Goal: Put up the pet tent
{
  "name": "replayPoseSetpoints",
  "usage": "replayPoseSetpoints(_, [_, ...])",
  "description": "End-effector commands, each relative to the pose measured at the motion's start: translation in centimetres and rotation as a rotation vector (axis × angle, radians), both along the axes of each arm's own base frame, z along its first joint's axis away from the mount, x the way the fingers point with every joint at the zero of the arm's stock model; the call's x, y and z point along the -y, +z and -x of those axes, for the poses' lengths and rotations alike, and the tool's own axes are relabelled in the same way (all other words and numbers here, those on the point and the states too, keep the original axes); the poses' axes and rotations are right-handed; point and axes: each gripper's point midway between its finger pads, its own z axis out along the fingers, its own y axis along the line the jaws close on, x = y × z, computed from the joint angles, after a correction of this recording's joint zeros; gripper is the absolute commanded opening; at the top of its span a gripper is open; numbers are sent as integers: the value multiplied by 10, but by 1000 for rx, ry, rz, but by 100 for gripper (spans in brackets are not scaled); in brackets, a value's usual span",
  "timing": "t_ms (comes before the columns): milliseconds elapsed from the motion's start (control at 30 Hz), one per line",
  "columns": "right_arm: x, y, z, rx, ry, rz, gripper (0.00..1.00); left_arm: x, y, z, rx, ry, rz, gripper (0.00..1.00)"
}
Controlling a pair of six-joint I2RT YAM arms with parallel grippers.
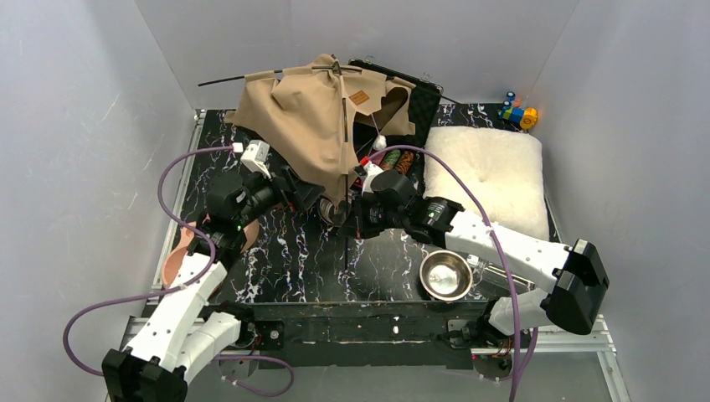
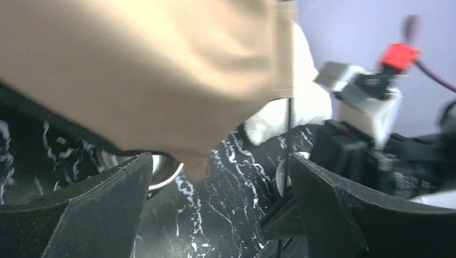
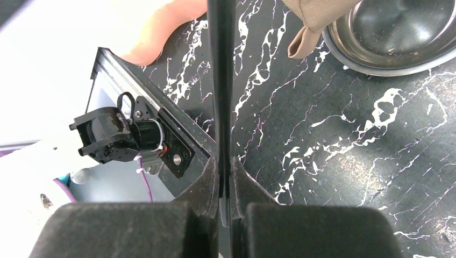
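**A:** Where is the pet tent (image 1: 310,117)?

**B:** Far middle of the table (image 1: 285,260), just left of the white cushion (image 1: 486,167). It is a slumped tan heap, not yet standing, and its near flap hangs down between the two arms.

**A:** And the grippers?

**B:** The right gripper (image 3: 225,166) is pinched tight on a thin black pole (image 3: 221,80) that runs from the tent's peak toward the near edge. The left gripper (image 2: 219,161) sits just left of the flap, fingers wide apart, holding nothing.

**A:** Which step is this?

**B:** Partway, I judge: working the poles to raise the canvas. Next the left probably needs to catch the hem or a pole end. Meanwhile the right should hold its pole steady and flex it without slipping.
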Motion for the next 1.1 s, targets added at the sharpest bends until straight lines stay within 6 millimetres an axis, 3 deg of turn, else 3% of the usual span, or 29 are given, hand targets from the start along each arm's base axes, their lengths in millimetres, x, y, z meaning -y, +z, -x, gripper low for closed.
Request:
replayPoseSetpoints(0, [-3,29,-24,87,-70,-84,1,-21,-54,-14,-175,178,-17,98])
replayPoseSetpoints(100, [-5,32,-25,90,-73,-94,1,-9,-59,-10,-143,118,74,98])
replayPoseSetpoints(267, [-7,38,-26,96,-66,-98,1,0,-64,-8,-99,51,71,98])
replayPoseSetpoints(467, [-8,41,-25,96,-63,-111,1,12,-76,-19,-117,3,96,98])
replayPoseSetpoints(767, [-9,47,-23,98,-50,-133,1,14,-73,-37,-63,32,126,98])
replayPoseSetpoints(1067, [-8,44,-29,106,-76,-112,1,32,-67,-27,-30,-51,86,98])
